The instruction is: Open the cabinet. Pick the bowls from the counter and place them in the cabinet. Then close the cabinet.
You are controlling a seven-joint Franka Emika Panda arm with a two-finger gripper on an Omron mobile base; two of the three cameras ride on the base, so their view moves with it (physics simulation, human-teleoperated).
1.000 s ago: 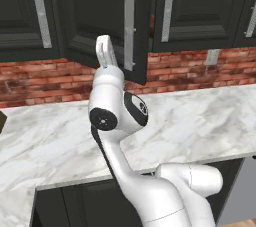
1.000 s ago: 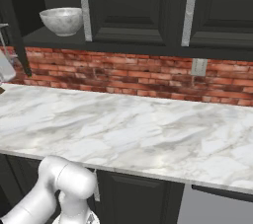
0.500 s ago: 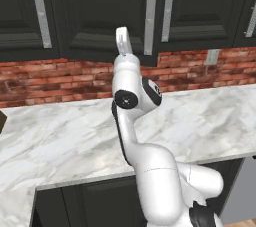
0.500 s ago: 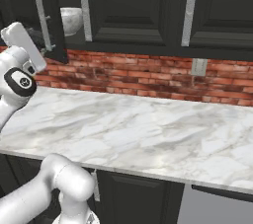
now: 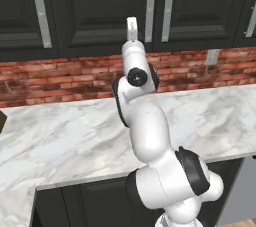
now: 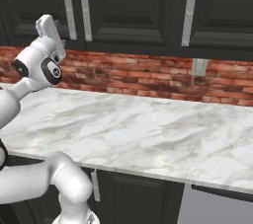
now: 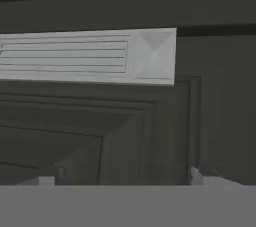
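Hand view: cabinet point(image 7: 150, 121) handle point(image 7: 90, 56) close up

Cabinet point(image 5: 110, 11) top cut off; handle point(image 7: 90, 56) left end too.

You are looking at a simulated kitchen wall, evenly lit with no harsh shadows. A red brick backsplash point(image 6: 148, 77) with pale mortar runs left to right along the far wall. On its right stretch sits a small grey wall outlet point(image 6: 198, 66), also seen at the right in the left base view point(image 5: 212, 56). Below the worktop's near edge stand dark base cabinets point(image 6: 133, 199), one with a short silver handle point(image 6: 94, 185) near the left. At the lower right, a grey appliance front point(image 6: 217, 209) meets those cabinets.
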